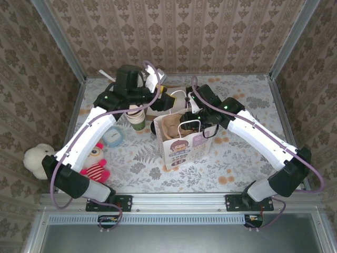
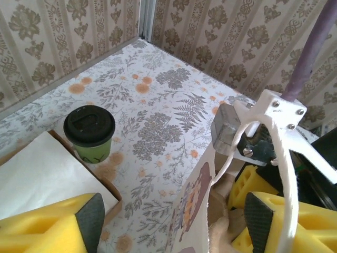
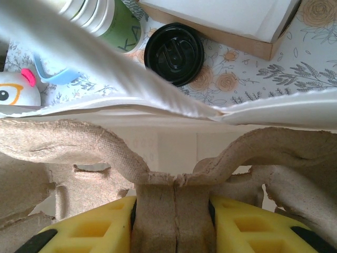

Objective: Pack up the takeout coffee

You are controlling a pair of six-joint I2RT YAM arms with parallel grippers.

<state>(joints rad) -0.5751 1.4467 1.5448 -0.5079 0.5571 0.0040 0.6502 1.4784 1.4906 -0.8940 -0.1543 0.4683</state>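
My right gripper (image 3: 172,211) was clenched on the rough, fibrous centre rib of the moulded pulp carrier (image 3: 174,174). Its yellow foam pads pinched the rib from both sides, down inside the smooth white paper bag (image 1: 181,145). My left gripper (image 2: 174,226) was released, jaws spread wide with nothing between them, hovering at the bag's mouth. Beyond it, the takeout coffee (image 2: 89,132), a stubby olive-green cup with a round black lid, stood upright on the floral table (image 2: 158,100), just beside a flat cardboard box (image 2: 113,194).
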